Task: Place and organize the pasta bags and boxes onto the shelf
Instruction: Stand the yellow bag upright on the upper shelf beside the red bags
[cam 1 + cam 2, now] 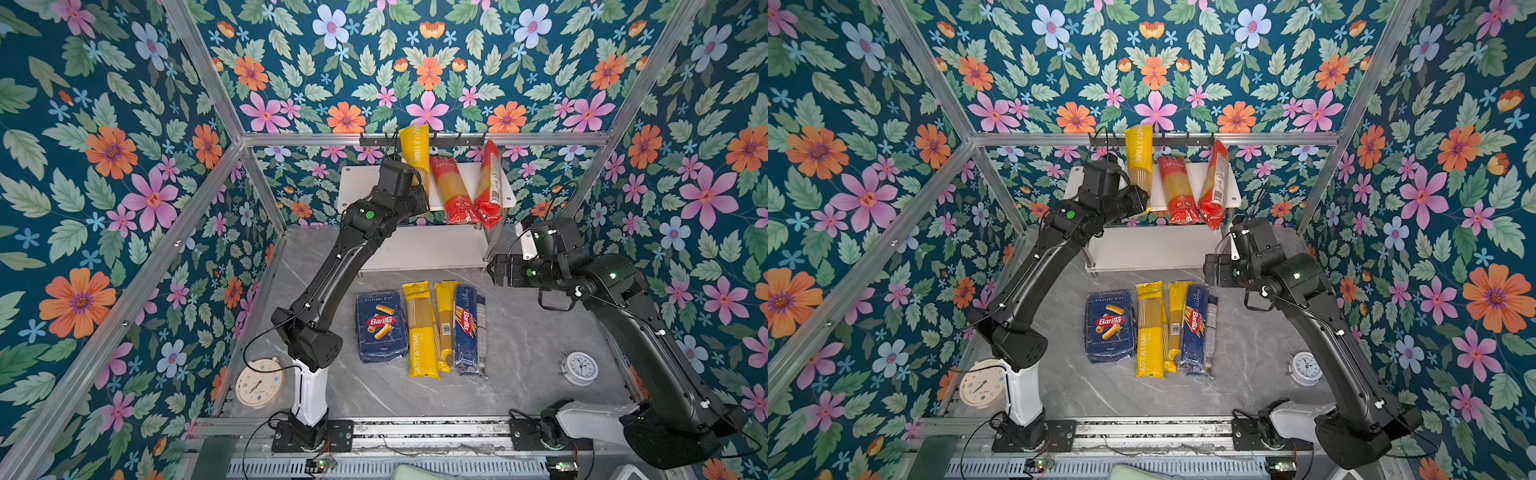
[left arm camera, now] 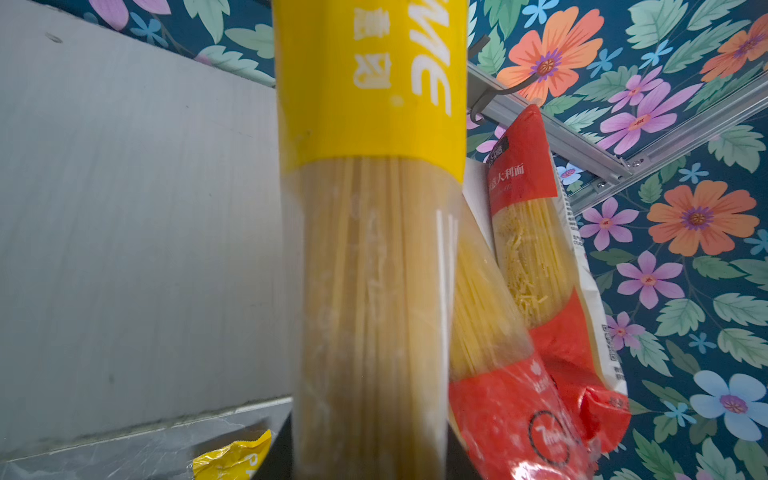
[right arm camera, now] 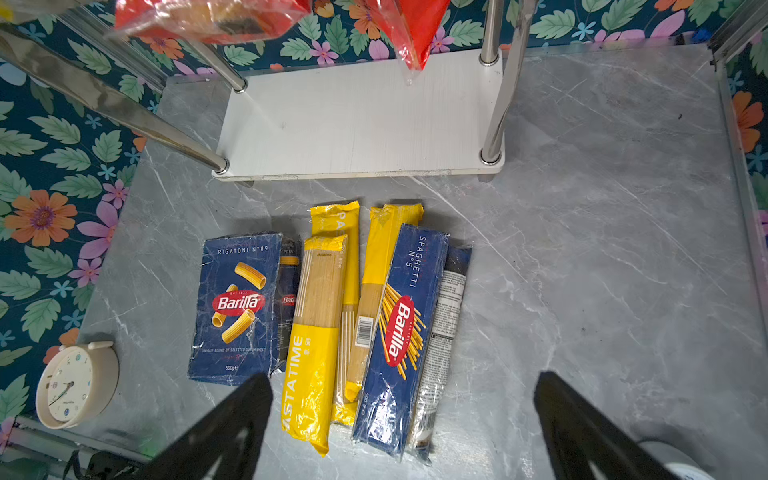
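My left gripper (image 1: 420,200) is shut on a yellow Pastatime bag (image 1: 414,156), holding it upright over the shelf's top board (image 1: 361,187); the bag (image 2: 370,249) fills the left wrist view. Two red bags (image 1: 451,191) (image 1: 490,183) lean on that board to its right. On the table lie the blue Barilla pasta box (image 1: 381,326), three yellow bags (image 1: 420,332) (image 1: 445,320), a blue Barilla spaghetti box (image 1: 466,328) and a clear bag (image 1: 481,324). My right gripper (image 1: 492,266) hangs open above the table by the shelf's right front post, holding nothing (image 3: 403,378).
The shelf's lower board (image 1: 415,249) is bare. A black hook rail (image 1: 457,141) runs along the back wall above the shelf. A beige clock (image 1: 257,384) stands at the front left and a white alarm clock (image 1: 579,368) at the front right.
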`<state>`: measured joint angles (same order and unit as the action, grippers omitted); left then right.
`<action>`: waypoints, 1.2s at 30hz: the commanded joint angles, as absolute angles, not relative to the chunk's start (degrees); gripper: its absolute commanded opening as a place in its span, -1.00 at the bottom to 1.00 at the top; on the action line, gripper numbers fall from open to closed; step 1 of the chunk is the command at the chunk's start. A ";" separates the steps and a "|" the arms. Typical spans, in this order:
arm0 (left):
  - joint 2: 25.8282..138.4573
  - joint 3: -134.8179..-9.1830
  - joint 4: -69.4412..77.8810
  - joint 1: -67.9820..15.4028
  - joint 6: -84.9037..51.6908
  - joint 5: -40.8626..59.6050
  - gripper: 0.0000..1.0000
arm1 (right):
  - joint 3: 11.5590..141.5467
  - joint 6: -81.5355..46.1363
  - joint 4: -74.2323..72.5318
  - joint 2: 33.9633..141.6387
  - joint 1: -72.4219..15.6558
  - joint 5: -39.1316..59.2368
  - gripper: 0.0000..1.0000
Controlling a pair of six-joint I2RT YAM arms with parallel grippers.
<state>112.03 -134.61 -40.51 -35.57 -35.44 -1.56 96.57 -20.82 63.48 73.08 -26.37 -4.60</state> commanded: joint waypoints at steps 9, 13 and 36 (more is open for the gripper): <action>112.40 -135.15 -31.29 -35.24 -35.82 0.71 -0.81 | 96.46 -19.77 62.05 73.38 -24.13 -1.73 0.99; 112.45 -135.14 -31.81 -34.98 -36.12 -0.09 -0.57 | 96.24 -19.78 62.14 73.17 -23.05 -0.32 0.99; 105.94 -128.76 -29.90 -34.85 -35.68 3.08 0.51 | 96.03 -19.25 63.71 71.35 -20.43 1.76 0.99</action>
<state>108.14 -131.22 -31.44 -34.87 -36.64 3.49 95.90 -19.46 62.96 71.77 -20.40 1.32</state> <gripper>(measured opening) 0.751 0.994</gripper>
